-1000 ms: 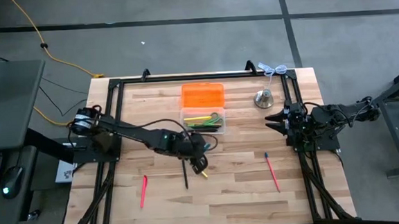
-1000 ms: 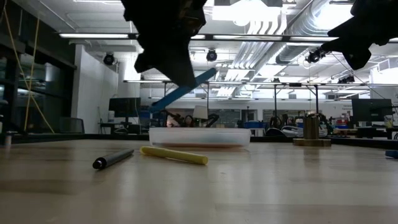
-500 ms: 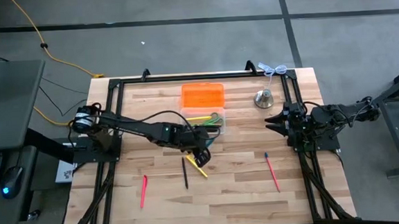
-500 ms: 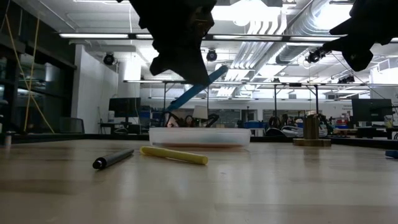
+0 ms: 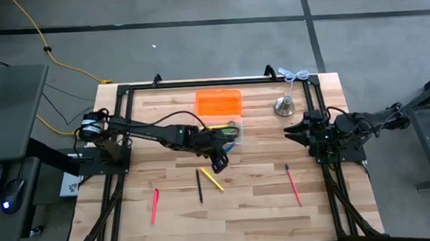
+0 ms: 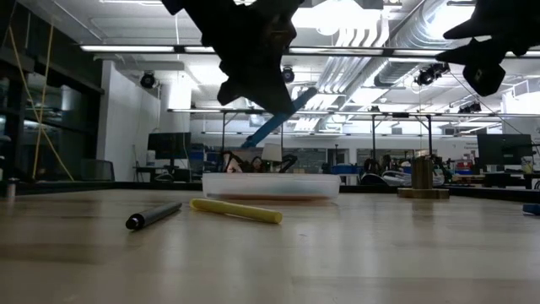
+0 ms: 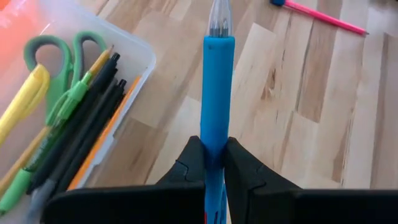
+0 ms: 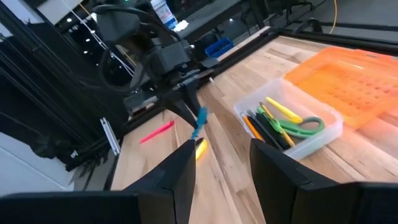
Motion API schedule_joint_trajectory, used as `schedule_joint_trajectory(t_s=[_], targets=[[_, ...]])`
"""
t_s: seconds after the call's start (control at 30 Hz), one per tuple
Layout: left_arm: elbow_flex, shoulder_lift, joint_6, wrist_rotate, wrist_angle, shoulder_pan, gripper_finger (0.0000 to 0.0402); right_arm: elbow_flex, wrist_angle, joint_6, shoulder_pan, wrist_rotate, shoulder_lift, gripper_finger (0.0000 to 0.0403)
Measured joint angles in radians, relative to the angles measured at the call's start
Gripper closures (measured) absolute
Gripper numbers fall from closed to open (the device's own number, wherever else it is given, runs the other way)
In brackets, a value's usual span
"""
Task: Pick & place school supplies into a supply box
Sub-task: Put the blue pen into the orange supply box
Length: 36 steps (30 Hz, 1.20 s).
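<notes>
Fingers of the left gripper are clamped on a slim blue plastic pen, held above the wooden counter just beside the near long wall of the small clear plastic supply box. From above, the box already holds green-handled scissors and several pens. A bright orange rectangular piece lies just beyond it, and a silver bell sits near the right arm. Loose on the counter are a black pen, a yellow marker, a pink pen and a pink pen with a blue cap. The right gripper waits at the counter's right edge, its fingers parted and empty.

Low view: the blue pen hangs tilted under the left gripper, clear of the counter, in front of the box; the black pen and yellow marker lie nearer.

Left wrist view: both dark fingers pinch the blue pen, its clear tip pointing outward beside the box corner.

Right wrist view: the right fingers stand apart with nothing between them.
</notes>
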Motion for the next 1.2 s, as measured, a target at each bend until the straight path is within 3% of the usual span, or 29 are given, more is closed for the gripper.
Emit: schedule_joint_trajectory(t_s=[0.57,1.2], targets=[[-0.001,-0.028,0.17,0.14,0.033,0.126,0.035,0.0,0.326,-0.032,0.0,0.066,0.39,0.0274],[0.0,-0.066,0.229,0.235,0.16,0.173,0.035,0.0,0.605,-0.043,-0.001,0.174,0.652,0.0274]])
